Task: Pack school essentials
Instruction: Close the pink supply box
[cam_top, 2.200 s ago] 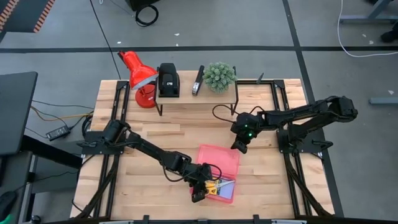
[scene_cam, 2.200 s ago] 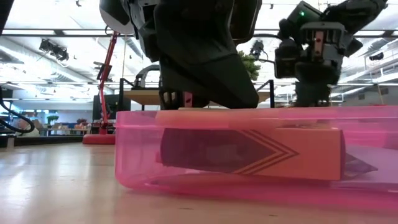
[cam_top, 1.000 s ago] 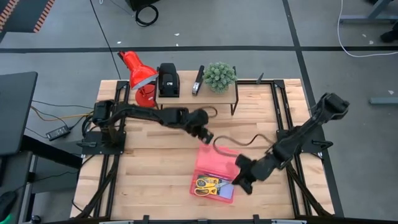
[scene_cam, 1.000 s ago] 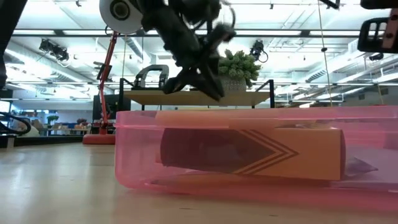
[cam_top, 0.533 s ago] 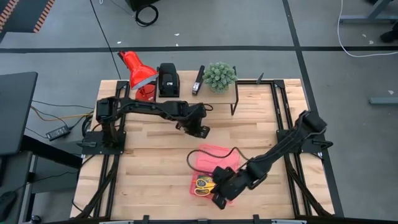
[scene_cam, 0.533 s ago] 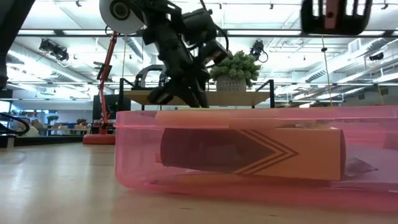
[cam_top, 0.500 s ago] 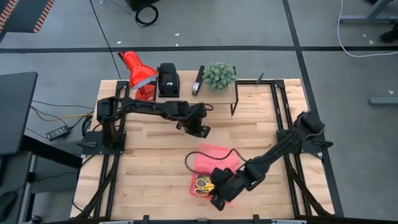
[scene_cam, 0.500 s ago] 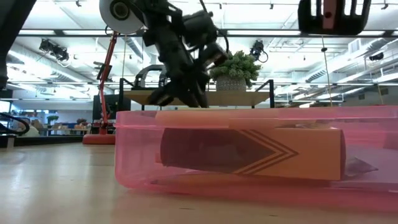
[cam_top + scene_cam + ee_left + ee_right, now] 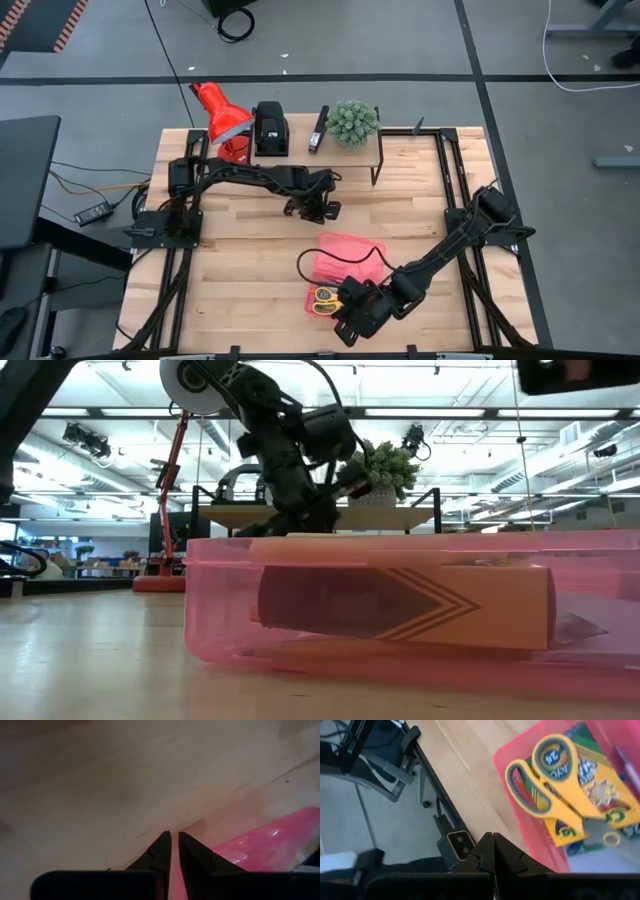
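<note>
Pink tray [image 9: 350, 262] is my landmark. At its near-left corner my right gripper [image 9: 345, 325] hangs clenched and empty; its wrist view shows the yellow-handled scissors [image 9: 555, 780] lying on the crayon box [image 9: 592, 805] inside. Beyond the tray's far edge, over bare wood, my left gripper [image 9: 322, 212] is nearly closed, empty, below the shelf [image 9: 315, 150].

High cam overhead, low cam table-level; both share pink box [image 9: 350, 260].

Floor [image 9: 400, 50]: grey concrete, dark seams, a coiled black cable [image 9: 237, 22].
Counter [image 9: 260, 250]: pale wood planks.
Ceiling [image 9: 100, 430]: long strip lights.
Shelf [image 9: 300, 152]: red lamp [image 9: 222, 122] beside it, potted plant [image 9: 353, 122] on top.
</note>
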Controlling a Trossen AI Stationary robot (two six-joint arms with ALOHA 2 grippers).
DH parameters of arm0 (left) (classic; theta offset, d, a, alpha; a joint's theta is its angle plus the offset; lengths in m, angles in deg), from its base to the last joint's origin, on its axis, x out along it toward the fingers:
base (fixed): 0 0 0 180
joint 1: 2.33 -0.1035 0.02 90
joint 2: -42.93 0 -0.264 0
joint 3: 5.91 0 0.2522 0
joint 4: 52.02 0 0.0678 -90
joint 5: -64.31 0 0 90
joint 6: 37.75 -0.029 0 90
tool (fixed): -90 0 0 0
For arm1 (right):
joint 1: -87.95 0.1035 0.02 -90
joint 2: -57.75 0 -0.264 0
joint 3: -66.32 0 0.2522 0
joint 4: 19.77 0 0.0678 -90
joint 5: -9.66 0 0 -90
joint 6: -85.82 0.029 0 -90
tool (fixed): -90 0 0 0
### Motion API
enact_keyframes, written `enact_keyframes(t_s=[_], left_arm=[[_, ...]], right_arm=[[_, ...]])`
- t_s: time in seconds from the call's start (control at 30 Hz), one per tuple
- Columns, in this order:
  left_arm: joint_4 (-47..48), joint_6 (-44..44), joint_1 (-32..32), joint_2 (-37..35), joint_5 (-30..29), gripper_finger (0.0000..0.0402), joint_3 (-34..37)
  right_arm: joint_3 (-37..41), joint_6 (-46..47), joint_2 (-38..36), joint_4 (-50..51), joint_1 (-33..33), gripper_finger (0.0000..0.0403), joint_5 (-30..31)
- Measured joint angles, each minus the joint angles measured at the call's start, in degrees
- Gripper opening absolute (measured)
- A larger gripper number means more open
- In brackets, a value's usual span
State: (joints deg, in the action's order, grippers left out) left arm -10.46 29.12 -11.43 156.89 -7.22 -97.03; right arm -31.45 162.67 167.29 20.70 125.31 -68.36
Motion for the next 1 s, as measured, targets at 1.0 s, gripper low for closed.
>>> enact_keyframes(t_s=[1.0], left_arm=[[6.01,-1.97,2.53,8.97,3.27,0.0013,-9.4]], right_arm=[[0.22,-4.87,10.55,-12.13,7.23,0.0006,-3.42]])
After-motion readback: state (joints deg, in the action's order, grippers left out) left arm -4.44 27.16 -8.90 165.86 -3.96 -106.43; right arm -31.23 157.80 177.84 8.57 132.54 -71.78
